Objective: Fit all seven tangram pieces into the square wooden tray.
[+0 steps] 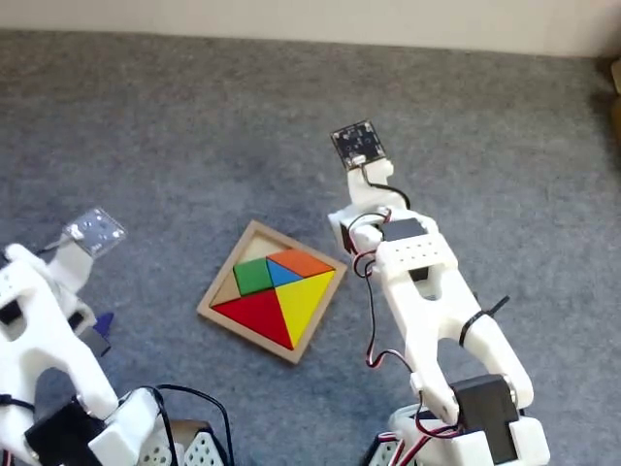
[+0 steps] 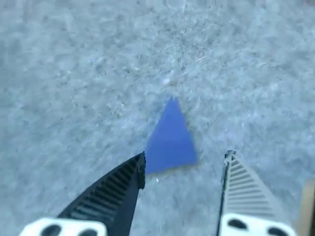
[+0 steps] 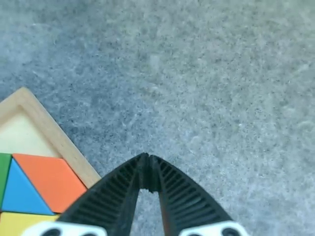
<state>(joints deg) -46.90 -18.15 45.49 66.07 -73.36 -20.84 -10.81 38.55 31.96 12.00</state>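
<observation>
Left gripper (image 2: 186,157) jaws spread over blue triangle (image 2: 170,140), left of tray (image 1: 319,316); right gripper (image 3: 148,172) jaws pressed together. Risk: thin flat piece skids out when pinched.

Part-filled wooden tray (image 1: 228,287), blue triangle (image 2: 170,138) outside

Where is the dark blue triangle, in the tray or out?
Out. The triangle lies on the carpet just ahead of the open left gripper, away from the tray.
</observation>
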